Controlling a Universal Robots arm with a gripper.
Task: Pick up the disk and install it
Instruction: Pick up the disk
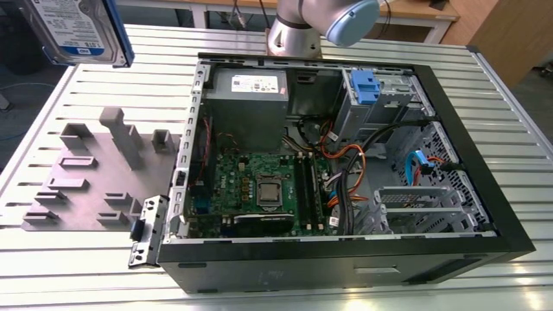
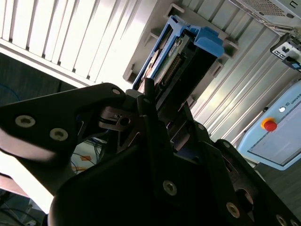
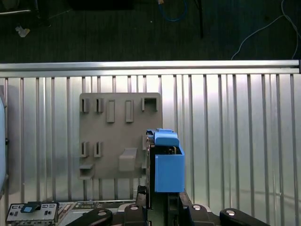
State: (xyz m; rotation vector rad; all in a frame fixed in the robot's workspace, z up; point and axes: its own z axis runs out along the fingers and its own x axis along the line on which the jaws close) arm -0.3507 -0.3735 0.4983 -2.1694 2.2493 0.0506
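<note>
While aloft, white-and-blue-labelled disk (image 1: 76, 29).

We can read little print in this scene. At the exterior view's upper left, the disk (image 1: 76, 29) carries a white-and-blue label (image 1: 78, 40). A white sticker (image 1: 253, 82) sits on the grey power-supply box (image 1: 248, 107) inside the open computer case (image 1: 328, 265). Most of the print on both is too small to make out.

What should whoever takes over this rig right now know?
Pincer: shut on the disk, holding it in the air, clear of the grey fixture plate.
The open computer case lies on the table, to the exterior view's right of that plate.
Done: the pick-up.
Left: the install; the disk is not yet in the case.
</note>
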